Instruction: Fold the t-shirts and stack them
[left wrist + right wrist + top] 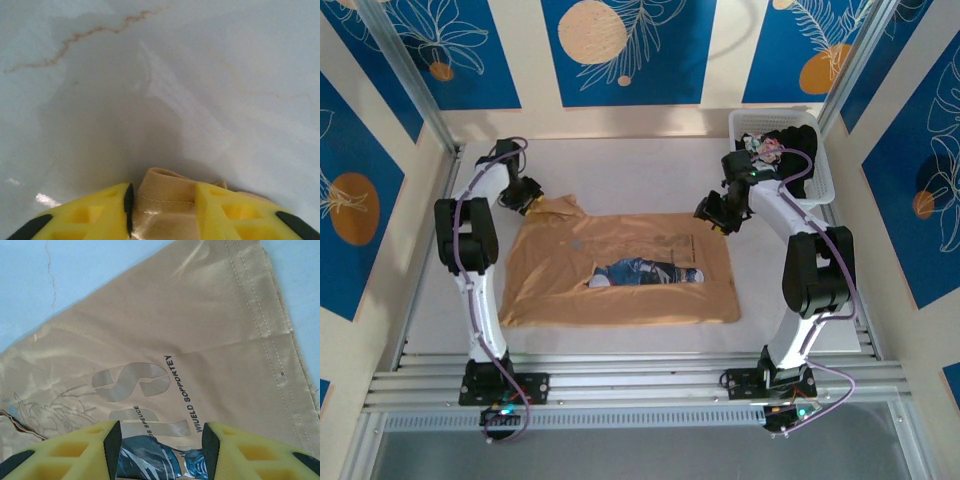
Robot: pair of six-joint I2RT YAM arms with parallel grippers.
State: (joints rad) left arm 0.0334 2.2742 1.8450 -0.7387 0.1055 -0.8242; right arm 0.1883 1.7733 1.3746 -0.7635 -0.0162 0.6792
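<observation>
Tan-orange tee [620, 270]: spread on table [620, 165], print up.
Left claw [162, 210]: closing on its far-left corner.
Right claw [718, 212]: over far-right corner; grip unclear.
Black tee [785, 140]: in basket [825, 180].
Progress: early; folds, stacking left.

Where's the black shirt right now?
From above, the black shirt sits in the white basket at the far right corner of the table, beyond the right gripper.

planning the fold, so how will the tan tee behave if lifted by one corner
Likely floppy: the tan tee lies flat with soft creases and bunches up at the left pincer. Probably light, as the cloth looks thin. Its sheen hints it may slip.
</observation>
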